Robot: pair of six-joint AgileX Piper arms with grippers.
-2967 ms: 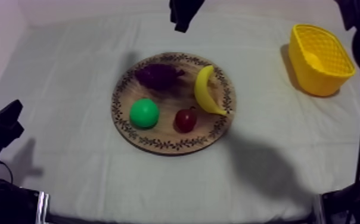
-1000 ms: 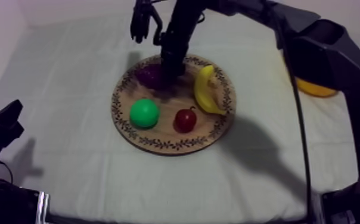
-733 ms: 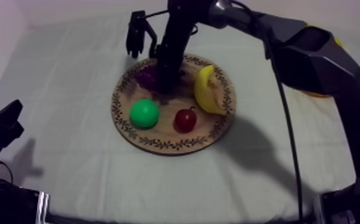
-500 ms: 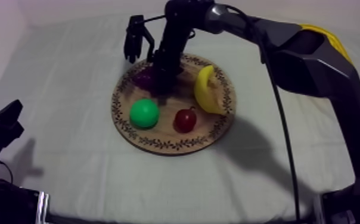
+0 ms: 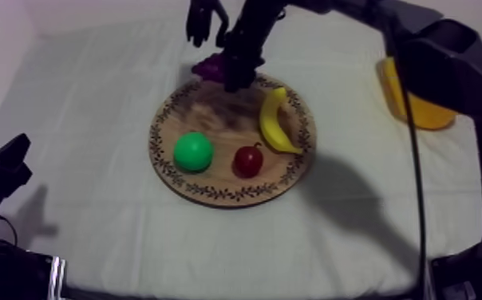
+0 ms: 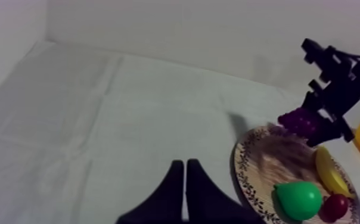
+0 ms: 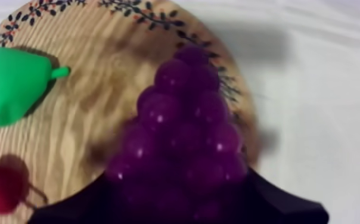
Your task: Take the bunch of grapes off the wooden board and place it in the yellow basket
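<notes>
Starting nearest me, my left tool [image 6: 185,170] sits low at its side of the worktop [image 5: 92,120], fingers pressed together on nothing and well apart from the fruit, so I expect no trouble there. On the board [image 5: 220,128] lie the pear [image 5: 193,151], the small red fruit [image 5: 248,159] and the banana [image 5: 274,121], all clear of the working arm. Past them, over the board's far rim, my right tool [image 5: 235,70] is clenched on the grapes [image 7: 185,143], which look to be raised off the wood. The hold worries me most. The fingers seem to grip only the broad end, and most of the bunch juts out beyond them, so a quick swing could make it twist or slip free. It would then drop onto the cloth behind the board, or onto the banana if the path cuts across it. Farthest off, at the right, stands the basket [image 5: 420,112], partly hidden from above by the arm, which makes the release point hard for me to judge. Carried too low, the bunch could strike the near wall and tip or shove the basket. Let go too early, it could land on the rim and roll outside.
</notes>
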